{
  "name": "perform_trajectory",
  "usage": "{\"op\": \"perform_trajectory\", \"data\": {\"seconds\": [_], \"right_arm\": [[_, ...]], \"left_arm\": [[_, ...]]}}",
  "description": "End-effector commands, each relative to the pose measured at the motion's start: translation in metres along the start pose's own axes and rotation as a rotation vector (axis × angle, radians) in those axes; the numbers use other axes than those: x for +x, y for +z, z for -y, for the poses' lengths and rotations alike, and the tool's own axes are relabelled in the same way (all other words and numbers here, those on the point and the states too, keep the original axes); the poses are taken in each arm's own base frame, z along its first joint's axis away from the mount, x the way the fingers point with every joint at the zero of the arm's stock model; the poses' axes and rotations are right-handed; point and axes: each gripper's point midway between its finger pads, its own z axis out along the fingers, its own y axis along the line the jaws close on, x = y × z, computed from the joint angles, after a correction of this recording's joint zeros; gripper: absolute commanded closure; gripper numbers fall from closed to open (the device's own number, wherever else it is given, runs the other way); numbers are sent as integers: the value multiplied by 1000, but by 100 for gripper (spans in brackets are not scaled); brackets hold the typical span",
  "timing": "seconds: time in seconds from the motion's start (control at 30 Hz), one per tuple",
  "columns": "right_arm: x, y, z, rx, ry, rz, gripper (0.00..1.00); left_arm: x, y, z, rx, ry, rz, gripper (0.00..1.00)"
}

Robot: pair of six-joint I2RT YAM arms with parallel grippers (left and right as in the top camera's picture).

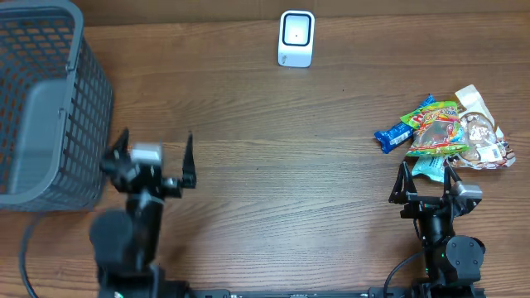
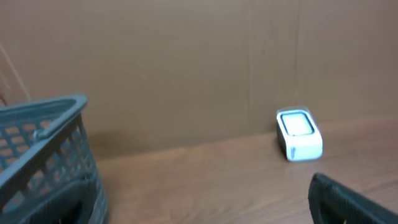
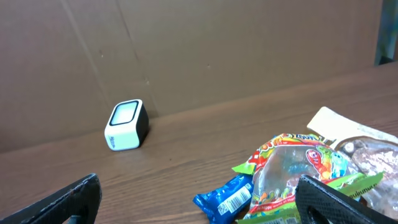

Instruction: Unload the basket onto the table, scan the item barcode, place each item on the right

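The white barcode scanner point(image 1: 296, 38) stands at the table's far middle, also seen as scanner point(image 2: 300, 134) and scanner point(image 3: 127, 124). A pile of snack packets lies at the right: a blue packet point(image 1: 393, 135) with its barcode up point(image 3: 235, 199), a green and red gummy bag point(image 1: 436, 128), a clear bag point(image 1: 484, 136) and a teal packet point(image 1: 426, 168). My right gripper point(image 1: 427, 180) is open just in front of the pile, holding nothing, with the blue packet and gummy bag point(image 3: 298, 168) ahead of its fingers point(image 3: 336, 202). My left gripper point(image 1: 155, 155) is open and empty beside the basket.
A grey mesh basket point(image 1: 50, 99) fills the far left corner, close to my left gripper's left finger; its rim point(image 2: 43, 112) shows in the left wrist view. A brown cardboard wall rises behind the table. Bare wood lies between the two arms.
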Motion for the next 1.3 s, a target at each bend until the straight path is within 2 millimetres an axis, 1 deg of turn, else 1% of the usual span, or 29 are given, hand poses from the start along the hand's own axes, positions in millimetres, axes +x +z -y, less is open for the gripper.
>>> {"op": "perform_trajectory", "data": {"seconds": [0.0, 0.07, 0.17, 0.27, 0.43, 0.53, 1.27], "right_arm": [[1, 0, 2, 8, -2, 9, 0], [1, 0, 2, 8, -2, 9, 0], [1, 0, 2, 8, -2, 9, 0], [1, 0, 2, 8, -2, 9, 0], [1, 0, 2, 8, -2, 9, 0], [1, 0, 2, 8, -2, 9, 0], [1, 0, 2, 8, -2, 9, 0]], "left_arm": [[39, -9, 9, 9, 41, 42, 0], [56, -12, 11, 5, 28, 70, 1], [77, -17, 14, 0, 19, 89, 0], [95, -21, 13, -24, 17, 94, 1], [121, -24, 9, -57, 4, -3, 0], [142, -24, 12, -46, -1, -86, 0], [142, -24, 12, -46, -7, -88, 0]]}}
